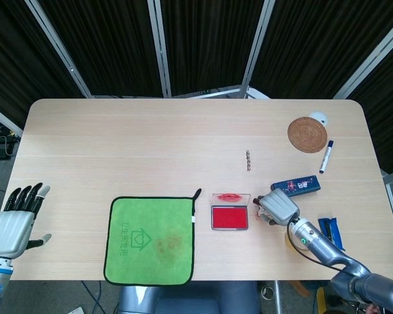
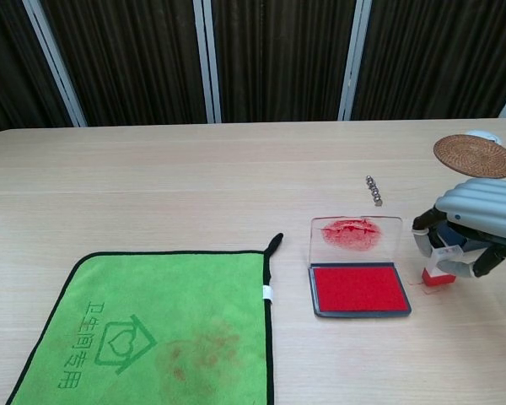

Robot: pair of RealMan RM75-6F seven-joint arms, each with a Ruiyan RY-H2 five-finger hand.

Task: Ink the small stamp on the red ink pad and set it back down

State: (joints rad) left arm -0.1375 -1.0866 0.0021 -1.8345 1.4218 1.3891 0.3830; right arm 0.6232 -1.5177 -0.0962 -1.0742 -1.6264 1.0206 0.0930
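My right hand [image 2: 476, 224] gripped the small stamp [image 2: 439, 268] between thumb and fingers, just to the right of the open red ink pad [image 2: 359, 288], its red base down at the table [image 2: 194, 169]. From the chest view, the base appeared to touch the wood, though I could not be sure of contact. The pad's clear lid [image 2: 355, 235] stood upright behind the red cushion, smeared with ink. My left hand [image 1: 14, 219] hung off the table's near-left edge, fingers extended and apart, holding nothing. A green cloth [image 2: 148, 329] with a printed house emblem lay left of the pad, faintly stained. Farther back sat a short bead chain [image 2: 374, 191] and a round woven coaster [image 2: 475, 155]; the head view also showed a marker [image 1: 325, 157], a dark blue box [image 1: 295, 185] and a blue wrapped packet [image 1: 329, 232] at my right.
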